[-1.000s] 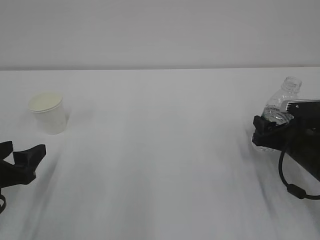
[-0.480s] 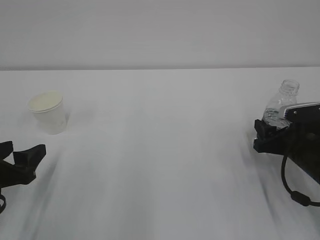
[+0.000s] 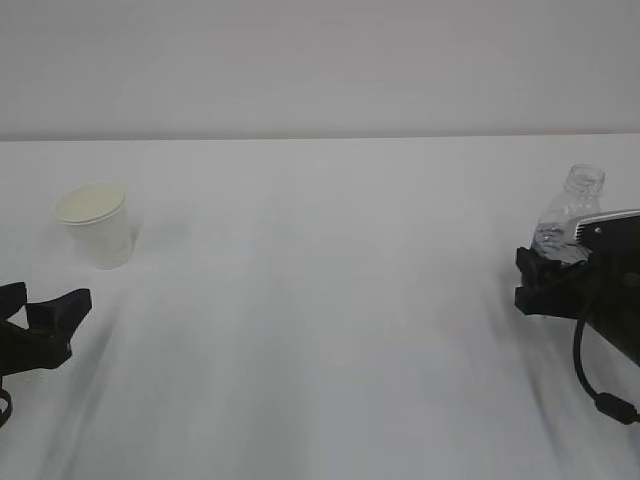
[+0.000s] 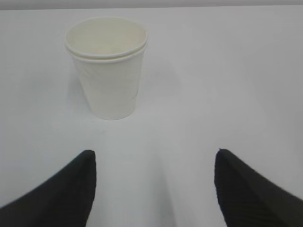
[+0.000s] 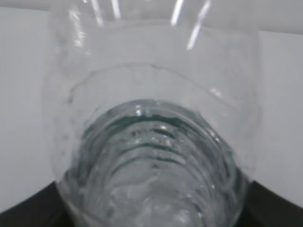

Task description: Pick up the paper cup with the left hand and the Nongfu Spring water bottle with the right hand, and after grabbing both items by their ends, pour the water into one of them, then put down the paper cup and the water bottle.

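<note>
One paper cup (image 3: 94,225), one water bottle (image 3: 570,208) (capless).

Your left hand (image 3: 40,325) sat low at about 8 o'clock in the exterior view, its two black fingers (image 4: 71,189) spread wide apart with nothing between them, tips pointing toward 2 o'clock. Your right hand (image 3: 545,275) sat at about 3 o'clock by the frame's edge, its jaws closed around the Nongfu Spring water bottle (image 3: 570,215), with a grey block on top of the wrist and a black cable looping down beneath the arm.
</note>
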Controlling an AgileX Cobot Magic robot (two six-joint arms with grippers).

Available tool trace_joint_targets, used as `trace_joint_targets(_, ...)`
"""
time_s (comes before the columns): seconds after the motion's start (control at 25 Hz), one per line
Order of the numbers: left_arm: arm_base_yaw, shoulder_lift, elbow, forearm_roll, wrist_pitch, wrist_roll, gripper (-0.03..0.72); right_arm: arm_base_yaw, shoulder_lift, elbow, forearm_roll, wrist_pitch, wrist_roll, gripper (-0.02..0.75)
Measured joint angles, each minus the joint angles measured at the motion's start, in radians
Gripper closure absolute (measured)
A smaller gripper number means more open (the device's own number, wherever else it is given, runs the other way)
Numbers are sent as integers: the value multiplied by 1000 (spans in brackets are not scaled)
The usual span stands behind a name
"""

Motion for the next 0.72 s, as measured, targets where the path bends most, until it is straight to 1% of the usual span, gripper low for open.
trace_joint_targets(0.16, 0, 0, 0, 0, 0, 0, 132, 0, -38, 25, 4, 24, -7, 279)
trace_joint_targets(0.52, 0, 0, 0, 0, 0, 0, 133, 0, -59, 78, 11, 28, -56, 279)
trace_joint_targets(0.72, 0, 0, 0, 0, 0, 0, 133, 0, -110, 93, 11, 29, -64, 279)
